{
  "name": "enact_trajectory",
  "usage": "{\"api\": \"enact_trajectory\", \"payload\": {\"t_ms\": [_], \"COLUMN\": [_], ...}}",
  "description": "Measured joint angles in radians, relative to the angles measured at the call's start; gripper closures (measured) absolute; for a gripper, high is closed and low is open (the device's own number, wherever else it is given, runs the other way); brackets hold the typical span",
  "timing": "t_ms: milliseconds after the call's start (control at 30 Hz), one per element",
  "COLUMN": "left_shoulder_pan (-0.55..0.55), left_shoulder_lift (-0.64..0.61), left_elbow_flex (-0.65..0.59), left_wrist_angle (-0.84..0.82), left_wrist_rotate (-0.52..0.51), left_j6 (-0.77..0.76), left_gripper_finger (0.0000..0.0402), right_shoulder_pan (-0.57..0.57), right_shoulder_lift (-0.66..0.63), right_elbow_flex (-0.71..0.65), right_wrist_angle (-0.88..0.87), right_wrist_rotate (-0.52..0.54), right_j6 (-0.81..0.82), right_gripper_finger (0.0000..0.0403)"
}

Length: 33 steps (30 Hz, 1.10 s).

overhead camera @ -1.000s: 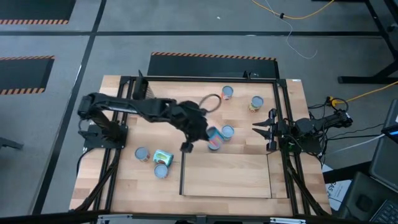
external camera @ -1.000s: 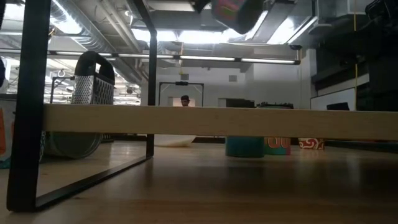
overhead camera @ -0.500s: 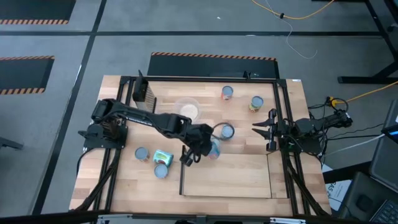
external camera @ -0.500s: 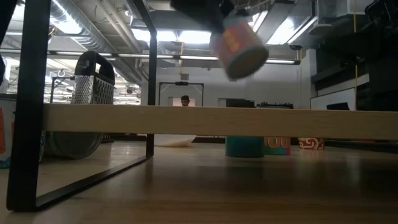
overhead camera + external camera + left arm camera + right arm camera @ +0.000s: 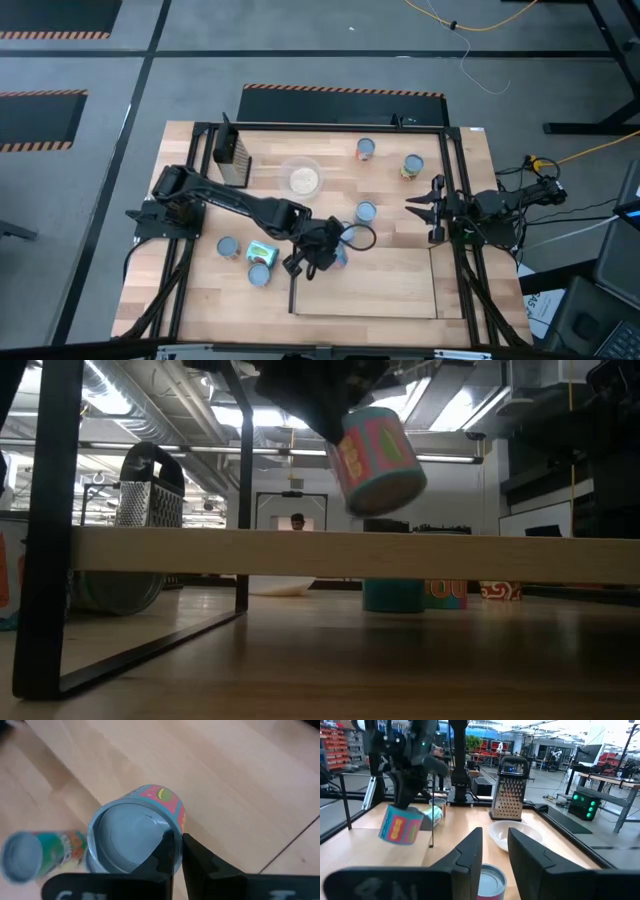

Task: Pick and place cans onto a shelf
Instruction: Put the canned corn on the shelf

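A can point(image 5: 131, 833) with a pink and teal label and a pale blue-grey top hangs in my left gripper point(image 5: 176, 841), which is shut on it. In the high view the can point(image 5: 340, 257) is over the far left corner of the shelf point(image 5: 370, 285). The low view shows it point(image 5: 378, 458) tilted, above the shelf's light-wood board point(image 5: 350, 554). My right gripper point(image 5: 428, 210) waits open at the table's right side, level, with nothing between its fingers point(image 5: 470, 855). My left gripper pinches the can's top rim point(image 5: 161, 826) between its two fingers, one on the recessed top and one on the outer wall. The fingers slant down from the table's left. The can hangs tilted below them, clear of the shelf.
Another can point(image 5: 365, 212) stands just beyond the shelf's far edge, and two point(image 5: 365, 149) point(image 5: 412, 165) stand at the far right. Three more point(image 5: 228, 247) point(image 5: 262, 253) point(image 5: 259, 275) are left of the shelf, one lying down. A clear bowl point(image 5: 302, 178) and a grater point(image 5: 232, 155) stand at the far left.
My left gripper has come down and toward the table's near edge with the can, rolling at the wrist. The can has sunk from the low view's top edge and now hangs tilted over the shelf's far left corner.
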Motion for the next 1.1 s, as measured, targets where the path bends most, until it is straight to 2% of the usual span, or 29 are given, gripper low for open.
{"api": "enact_trajectory", "payload": {"t_ms": [300, 633, 767, 967, 1100], "left_shoulder_pan": [0.001, 0.001, 0.001, -0.002, -0.003], "left_shoulder_lift": [0.010, 0.010, 0.010, 0.010, 0.011], "left_elbow_flex": [0.001, 0.001, 0.001, 0.003, 0.045], "left_wrist_angle": [0.011, 0.012, 0.013, 0.013, 0.004], "left_wrist_rotate": [0.003, 0.000, 0.000, 0.010, 0.014], "left_j6": [0.018, 0.019, 0.020, 0.024, 0.038], "left_gripper_finger": [0.0388, 0.0388, 0.0388, 0.0388, 0.0388], "right_shoulder_pan": [0.000, 0.000, 0.000, 0.000, 0.000], "right_shoulder_lift": [0.002, 0.049, 0.102, 0.219, 0.329], "right_elbow_flex": [0.003, 0.131, 0.181, 0.254, 0.315], "right_wrist_angle": [0.139, 0.150, 0.144, 0.144, 0.143], "right_wrist_rotate": [-0.132, -0.129, -0.128, -0.060, -0.169], "right_j6": [0.025, 0.022, 0.027, 0.024, -0.002], "right_gripper_finger": [0.0307, 0.0301, 0.0267, 0.0196, 0.0182]}}
